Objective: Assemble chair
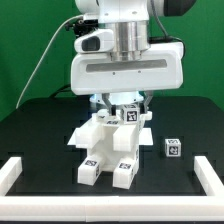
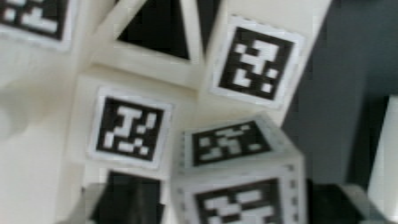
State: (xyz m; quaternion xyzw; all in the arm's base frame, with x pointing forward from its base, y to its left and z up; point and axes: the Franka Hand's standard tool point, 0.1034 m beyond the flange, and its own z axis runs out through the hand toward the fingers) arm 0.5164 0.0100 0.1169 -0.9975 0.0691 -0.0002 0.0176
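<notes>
The chair stands half-built at the middle of the black table, made of white blocky parts with two tagged feet towards the front. My gripper hangs straight down over its top. In the wrist view a white tagged block of the chair sits between my dark fingers, which stand on either side of it. My gripper is closing on that block. More tagged chair parts fill the view behind it.
A small loose white cube with a tag lies on the exterior view's right of the chair. Plain white border rails frame the table's front and sides. A light grey cable hangs at the back left.
</notes>
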